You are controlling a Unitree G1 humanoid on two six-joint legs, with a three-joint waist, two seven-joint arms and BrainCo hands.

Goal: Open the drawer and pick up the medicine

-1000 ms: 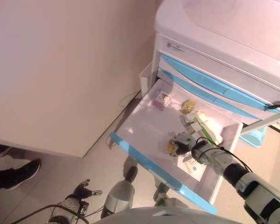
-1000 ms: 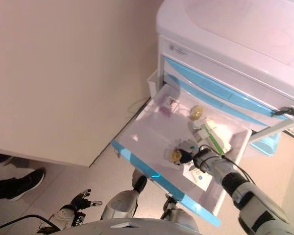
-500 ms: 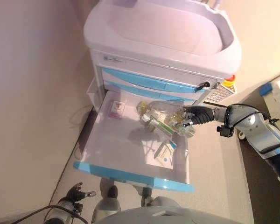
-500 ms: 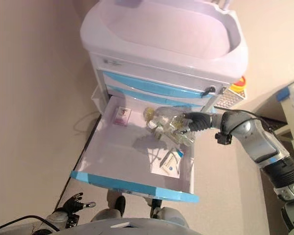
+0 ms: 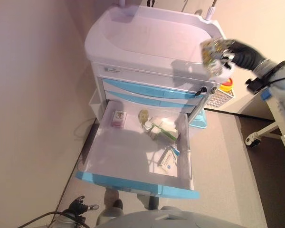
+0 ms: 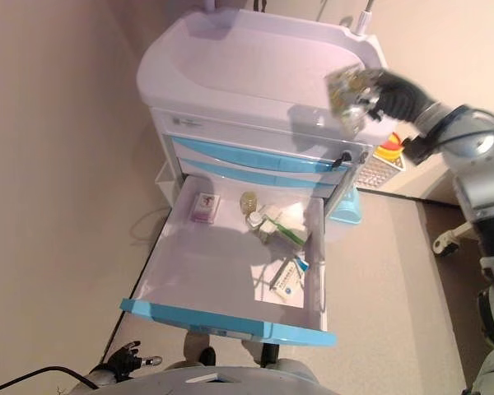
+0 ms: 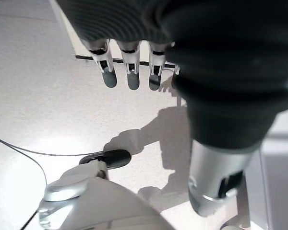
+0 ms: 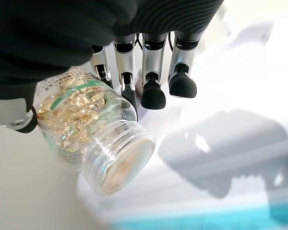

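Note:
My right hand (image 5: 241, 51) is shut on a clear medicine bottle (image 5: 212, 50) full of yellow capsules and holds it in the air above the right end of the cart's top. The right wrist view shows the bottle (image 8: 89, 139) lying between the thumb and the fingers (image 8: 153, 91), its cap outward. The lower drawer (image 5: 128, 159) of the white and blue cart stands pulled out. In it lie a pink box (image 5: 118, 118), a small yellow bottle (image 5: 143, 114), a green and white box (image 5: 164, 131) and a blue and white box (image 5: 168, 160). My left hand (image 7: 129, 72) hangs open near the floor.
The cart's top is a shallow white tray (image 5: 152, 40). A side basket with a yellow and red item (image 5: 225, 86) hangs on the cart's right. A blue bin (image 5: 198, 121) sits below it. A wall runs along the left. A wheeled stand's caster (image 5: 251, 139) is at the right.
My right hand has lifted the capsule bottle out of the drawer and up above the cart's top right. The camera view has also shifted.

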